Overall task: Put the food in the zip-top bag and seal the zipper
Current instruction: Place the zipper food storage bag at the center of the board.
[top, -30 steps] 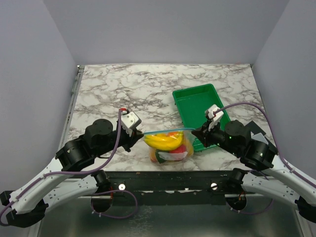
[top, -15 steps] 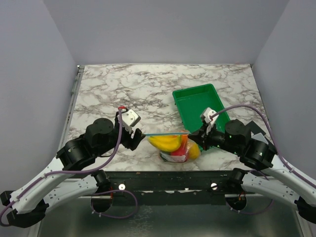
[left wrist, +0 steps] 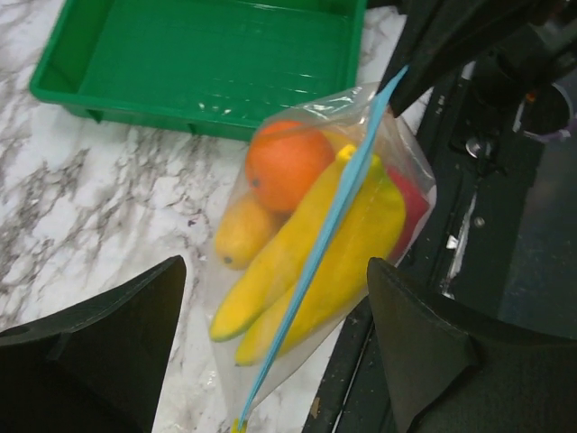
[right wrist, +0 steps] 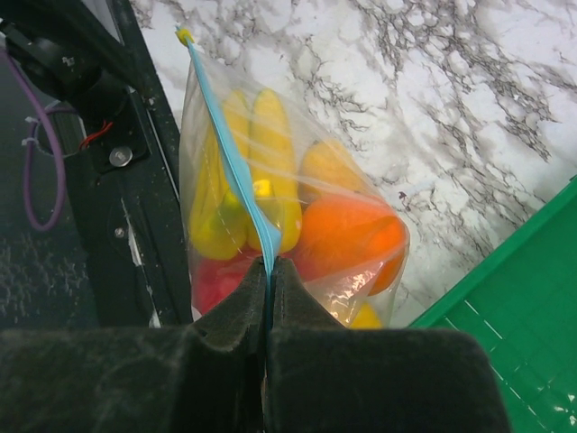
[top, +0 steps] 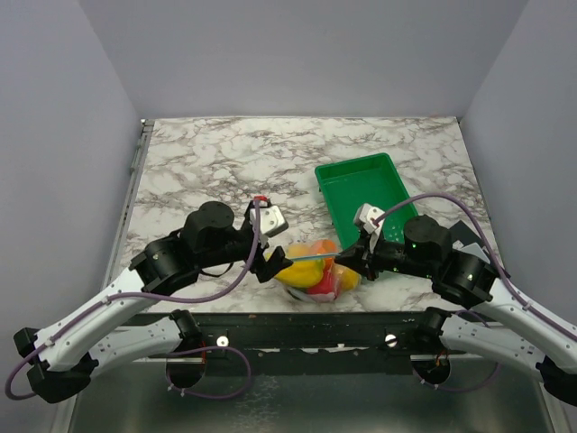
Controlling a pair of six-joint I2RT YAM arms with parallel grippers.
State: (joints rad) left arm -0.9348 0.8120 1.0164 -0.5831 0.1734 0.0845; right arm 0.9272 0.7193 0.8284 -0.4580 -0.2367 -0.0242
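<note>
Marble table (top: 207, 162), right hand (right wrist: 270, 267) on zipper (right wrist: 227, 153)

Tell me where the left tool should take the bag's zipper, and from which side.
The zipper's free yellow-tipped end, opposite the right tool's pinch, approached from the left: the strip stands on edge above the fruit, offering flat faces.

Robot lab booth, grey walls (top: 270, 54), marbled tabletop (top: 225, 162)

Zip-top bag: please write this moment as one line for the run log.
food in zip-top bag | right fingers shut on zipper | left fingers open at bag's other end
</note>
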